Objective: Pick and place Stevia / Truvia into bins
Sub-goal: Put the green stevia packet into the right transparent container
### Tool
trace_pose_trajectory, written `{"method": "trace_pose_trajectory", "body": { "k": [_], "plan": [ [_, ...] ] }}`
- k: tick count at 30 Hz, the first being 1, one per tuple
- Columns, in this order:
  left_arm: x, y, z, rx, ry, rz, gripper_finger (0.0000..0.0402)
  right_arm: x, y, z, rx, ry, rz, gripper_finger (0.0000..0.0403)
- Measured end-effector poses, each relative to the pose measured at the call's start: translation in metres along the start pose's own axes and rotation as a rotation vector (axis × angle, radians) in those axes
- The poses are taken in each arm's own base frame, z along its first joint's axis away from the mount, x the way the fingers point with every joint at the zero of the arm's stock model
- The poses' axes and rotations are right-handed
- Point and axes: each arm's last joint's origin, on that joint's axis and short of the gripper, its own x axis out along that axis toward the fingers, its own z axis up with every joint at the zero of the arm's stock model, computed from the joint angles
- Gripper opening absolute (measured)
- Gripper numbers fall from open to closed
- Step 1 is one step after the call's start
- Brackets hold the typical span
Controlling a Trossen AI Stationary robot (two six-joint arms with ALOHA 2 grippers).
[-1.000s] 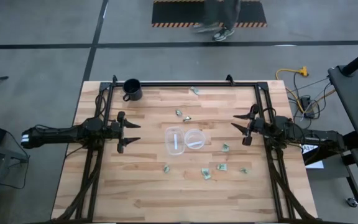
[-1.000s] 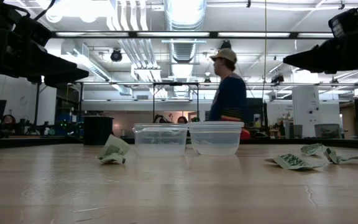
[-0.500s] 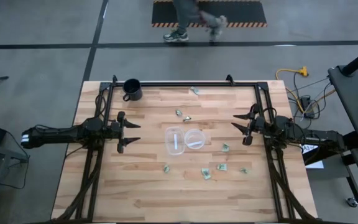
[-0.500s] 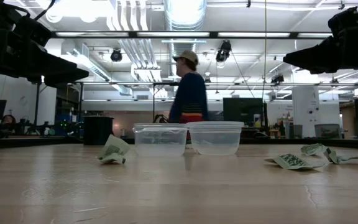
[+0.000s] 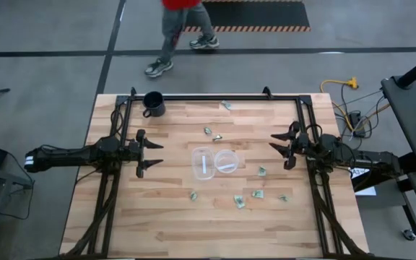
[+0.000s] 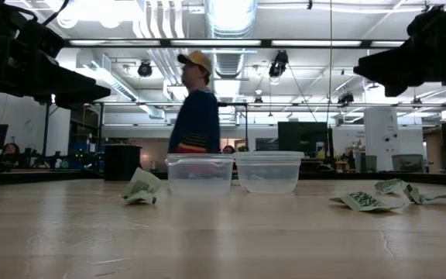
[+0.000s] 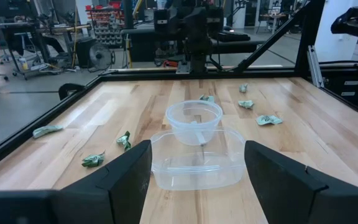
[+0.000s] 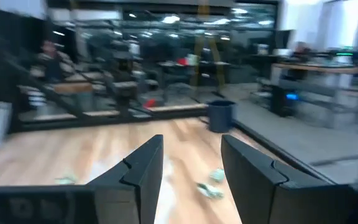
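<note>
text: none legible | labels: none (packets' print too small)

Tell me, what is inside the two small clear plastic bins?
Each clear plastic bin, the squarer one and the rounder one, holds one pale flat strip, probably a sweetener packet. The see-through walls hide nothing else.

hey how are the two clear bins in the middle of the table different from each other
The left clear bin looks squarish with rounded corners from above; the right clear bin is round. In the high view the left bin has the bigger outline. In the left wrist view the squarish bin sits nearer that camera and the round one just behind it. Both are see-through, upright, side by side, and each seems to hold a whitish strip.
</note>
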Motion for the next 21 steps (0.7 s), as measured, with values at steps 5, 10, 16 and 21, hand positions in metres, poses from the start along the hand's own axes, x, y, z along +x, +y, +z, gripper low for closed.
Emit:
{"method": "trace_pose_trajectory", "body": {
  "k": [5,10,16,21],
  "plan": [
    [0.000,0.000,0.000,0.000,0.000,0.000,0.0240,-0.003,0.005,0.022,0.058,-0.055,0.150,0.0153],
    [0.000,0.000,0.000,0.000,0.000,0.000,0.0240,-0.006,0.008,0.044,0.100,-0.098,0.239,0.0153],
    [0.000,0.000,0.000,0.000,0.000,0.000,0.0240,-0.005,0.012,0.053,0.132,-0.084,0.347,0.0153],
    [0.000,0.000,0.000,0.000,0.000,0.000,0.0240,-0.001,0.015,0.063,0.132,-0.135,0.434,0.0153]
  ]
}}
